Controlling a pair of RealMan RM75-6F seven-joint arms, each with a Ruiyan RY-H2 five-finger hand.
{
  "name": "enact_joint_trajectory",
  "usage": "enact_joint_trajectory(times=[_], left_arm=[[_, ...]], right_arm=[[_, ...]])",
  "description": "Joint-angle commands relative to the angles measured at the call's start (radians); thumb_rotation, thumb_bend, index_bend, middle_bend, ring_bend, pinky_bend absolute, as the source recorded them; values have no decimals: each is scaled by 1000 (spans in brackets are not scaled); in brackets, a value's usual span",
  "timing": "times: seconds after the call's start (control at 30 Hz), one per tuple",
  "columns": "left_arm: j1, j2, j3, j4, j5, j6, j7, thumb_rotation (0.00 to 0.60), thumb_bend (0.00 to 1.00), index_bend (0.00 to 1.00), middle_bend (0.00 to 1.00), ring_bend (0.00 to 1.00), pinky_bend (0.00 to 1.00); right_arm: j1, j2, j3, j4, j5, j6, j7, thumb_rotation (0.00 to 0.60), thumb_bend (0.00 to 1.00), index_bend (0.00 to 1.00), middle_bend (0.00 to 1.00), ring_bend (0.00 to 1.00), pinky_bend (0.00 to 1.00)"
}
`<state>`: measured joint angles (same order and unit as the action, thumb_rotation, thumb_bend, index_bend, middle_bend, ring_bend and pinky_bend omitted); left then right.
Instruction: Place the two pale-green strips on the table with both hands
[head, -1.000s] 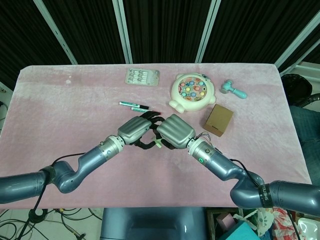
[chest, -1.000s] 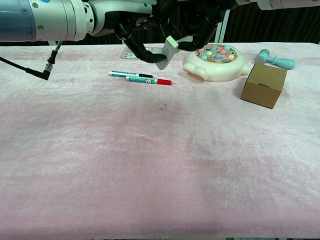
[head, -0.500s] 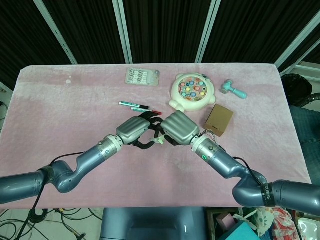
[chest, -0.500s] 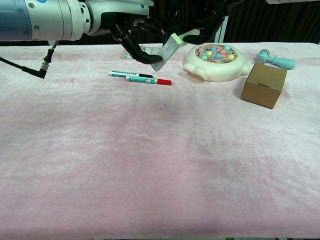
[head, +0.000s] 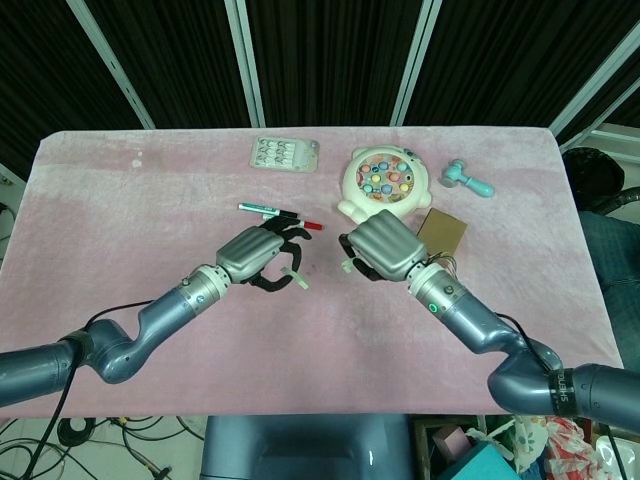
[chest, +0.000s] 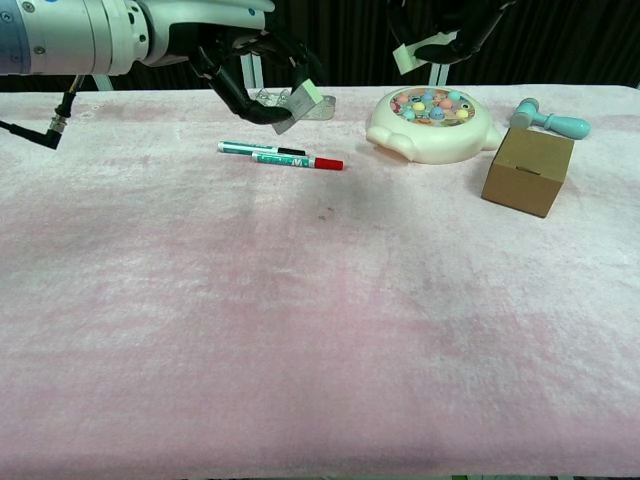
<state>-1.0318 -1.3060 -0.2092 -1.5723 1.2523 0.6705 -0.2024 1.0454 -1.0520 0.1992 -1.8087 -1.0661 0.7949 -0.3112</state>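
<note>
My left hand (head: 252, 257) pinches one pale-green strip (head: 297, 277) in its dark fingertips, held above the tabletop (head: 120, 230) near its middle. My right hand (head: 383, 245) grips the other strip (chest: 418, 52), which pokes out at its left side; both strips are off the cloth and apart from each other. Just beyond my left hand lie two markers (head: 279, 211), side by side. Toward the far edge sit a blister pack (head: 284, 152) and a round toy game (head: 383, 182), with a small toy hammer (head: 468, 179) toward the far right corner. A cardboard box (chest: 528, 169) stands just beside my right hand, partly hidden by it from the head camera. In the chest view both hands are cut off at the top, so I cannot make out the right fingers.
</note>
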Motion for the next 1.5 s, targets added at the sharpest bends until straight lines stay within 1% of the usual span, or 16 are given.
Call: enact_joint_trajectory(times=[0.03, 0.17, 0.3, 0.47, 0.6, 0.83, 0.93, 1.03, 1.17, 1.27, 1.37, 1.43, 1.5], left_arm=[[10, 12, 9, 2, 7, 4, 0, 600, 450, 622, 167, 0, 0], [25, 30, 28, 9, 17, 5, 7, 600, 450, 622, 167, 0, 0], [45, 43, 55, 27, 27, 7, 18, 600, 450, 622, 167, 0, 0], [72, 38, 95, 84, 24, -5, 24, 600, 450, 620, 166, 0, 0], [85, 11, 124, 144, 29, -14, 43, 600, 450, 616, 166, 0, 0], [105, -62, 152, 242, 29, 3, 99, 600, 450, 608, 164, 0, 0], [115, -101, 150, 267, 16, 17, 110, 600, 450, 607, 163, 0, 0], [116, -165, 146, 310, 1, 27, 149, 600, 450, 603, 162, 0, 0], [107, -217, 137, 340, -20, 25, 205, 600, 445, 584, 159, 0, 0], [92, -248, 130, 354, -44, 21, 277, 600, 444, 578, 158, 0, 0], [78, -275, 128, 366, -62, 27, 356, 600, 444, 572, 158, 0, 0], [73, -291, 124, 364, -76, 36, 401, 600, 438, 557, 155, 0, 0], [68, -301, 123, 353, -93, 42, 452, 600, 419, 510, 143, 0, 0]], right_arm=[[-17, 20, -6, 1, -7, 5, 14, 600, 506, 760, 988, 987, 931], [-39, 37, -18, 7, -14, 4, 29, 600, 505, 760, 988, 986, 930], [-64, 37, -44, 22, -18, -3, 43, 600, 506, 761, 987, 987, 930], [-109, -7, -87, 51, -36, -2, 77, 600, 505, 760, 988, 986, 930], [-137, -70, -119, 101, -49, -6, 95, 600, 505, 760, 987, 986, 931], [-179, -196, -137, 198, -36, 23, 125, 600, 490, 760, 988, 986, 931], [-196, -257, -146, 255, -18, 36, 116, 600, 482, 760, 988, 986, 930], [-214, -345, -149, 347, 19, 49, 102, 600, 481, 759, 987, 987, 930], [-224, -398, -150, 403, 27, 44, 96, 600, 476, 759, 987, 986, 931], [-232, -425, -162, 430, 7, 53, 75, 600, 455, 753, 984, 983, 931], [-242, -452, -164, 452, 12, 55, 65, 600, 423, 716, 971, 974, 923], [-246, -461, -157, 461, 19, 52, 70, 600, 390, 635, 963, 967, 915], [-248, -458, -149, 460, 23, 46, 70, 600, 340, 485, 953, 959, 902]])
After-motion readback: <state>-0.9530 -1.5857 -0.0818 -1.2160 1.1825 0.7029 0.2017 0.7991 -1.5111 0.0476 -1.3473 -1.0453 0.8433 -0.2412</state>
